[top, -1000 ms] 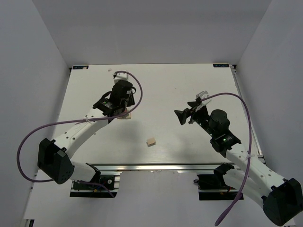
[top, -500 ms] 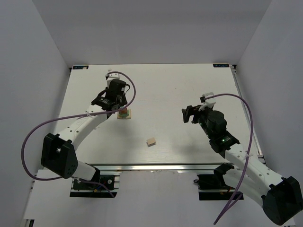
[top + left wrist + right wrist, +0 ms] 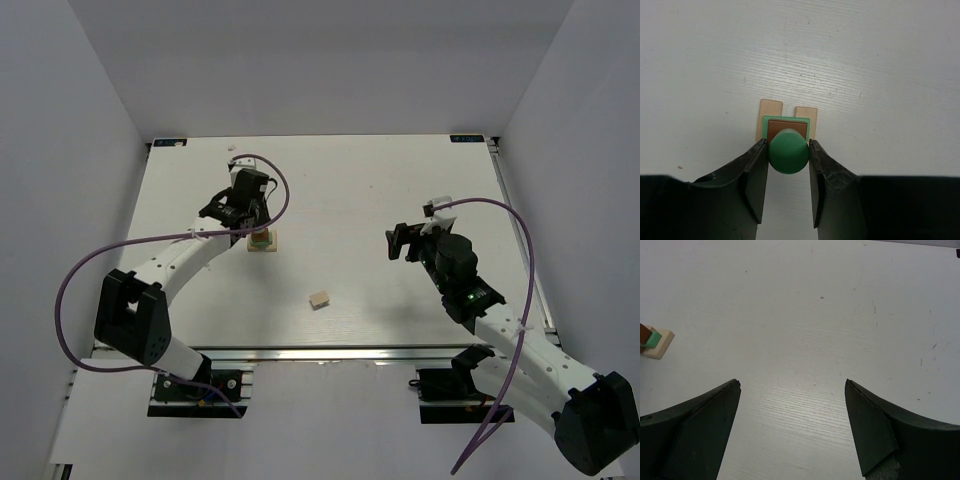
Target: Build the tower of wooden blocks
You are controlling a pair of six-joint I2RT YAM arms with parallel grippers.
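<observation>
The 2 dark fingers (image 3: pixel 700 425) stand wide apart at the bottom corners, with the white tabletop (image 3: pixel 805 315) showing between them. At the left edge sits the wood block tower (image 3: pixel 653 339), partly cut off: tan base, mint-green block, brown block above.

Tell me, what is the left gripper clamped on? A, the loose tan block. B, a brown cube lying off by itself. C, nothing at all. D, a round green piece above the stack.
D: in the left wrist view the left gripper presses both sides of a round green piece directly over the brown block, while the loose tan block lies apart.
</observation>
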